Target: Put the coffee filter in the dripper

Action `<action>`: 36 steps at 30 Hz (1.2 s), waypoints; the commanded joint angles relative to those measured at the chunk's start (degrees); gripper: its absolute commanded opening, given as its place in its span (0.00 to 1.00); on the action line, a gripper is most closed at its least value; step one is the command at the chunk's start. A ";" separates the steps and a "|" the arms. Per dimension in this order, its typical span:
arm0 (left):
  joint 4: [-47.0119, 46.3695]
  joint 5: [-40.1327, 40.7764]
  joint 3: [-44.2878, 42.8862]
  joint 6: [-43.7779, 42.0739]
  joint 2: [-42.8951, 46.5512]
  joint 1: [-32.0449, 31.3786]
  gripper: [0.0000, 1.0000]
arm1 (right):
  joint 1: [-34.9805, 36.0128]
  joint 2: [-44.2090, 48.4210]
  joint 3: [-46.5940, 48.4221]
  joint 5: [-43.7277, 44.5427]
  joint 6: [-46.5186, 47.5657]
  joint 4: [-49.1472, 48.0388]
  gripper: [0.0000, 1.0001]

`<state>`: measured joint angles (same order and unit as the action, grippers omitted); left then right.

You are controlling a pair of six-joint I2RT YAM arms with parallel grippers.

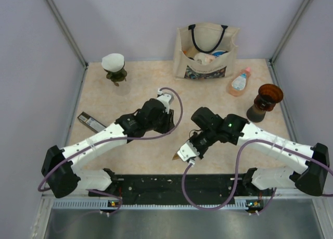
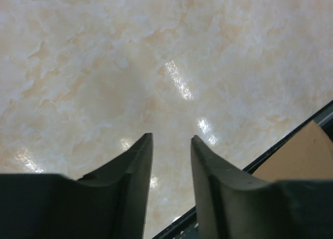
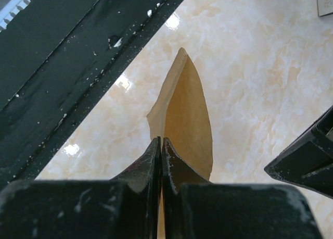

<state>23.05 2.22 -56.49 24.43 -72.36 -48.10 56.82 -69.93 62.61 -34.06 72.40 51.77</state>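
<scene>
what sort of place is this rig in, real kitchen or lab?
Probably a lab test cell staged as a coffee corner: plain grey partition walls on metal posts, a marble-look tabletop, and props such as a canvas tote bag and a brown dripper.

Light was bright and even, coming from overhead. The glossy tabletop [image 2: 78, 67] threw back small white glare spots in both wrist views, and shadows on it were soft and faint. The filter [image 3: 190, 114] glowed amber where light passed through. The top view was sharp; its walls [image 1: 31, 51] leaned outward.
</scene>
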 commanded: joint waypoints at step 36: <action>-10.92 -36.13 8.86 3.96 3.55 -0.24 0.69 | 1.81 -0.38 2.60 4.00 2.39 -2.11 0.00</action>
<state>14.81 -28.53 -45.74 29.04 -65.69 -48.14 57.74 -70.96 62.67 -29.61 73.10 51.37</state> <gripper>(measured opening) 0.702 0.003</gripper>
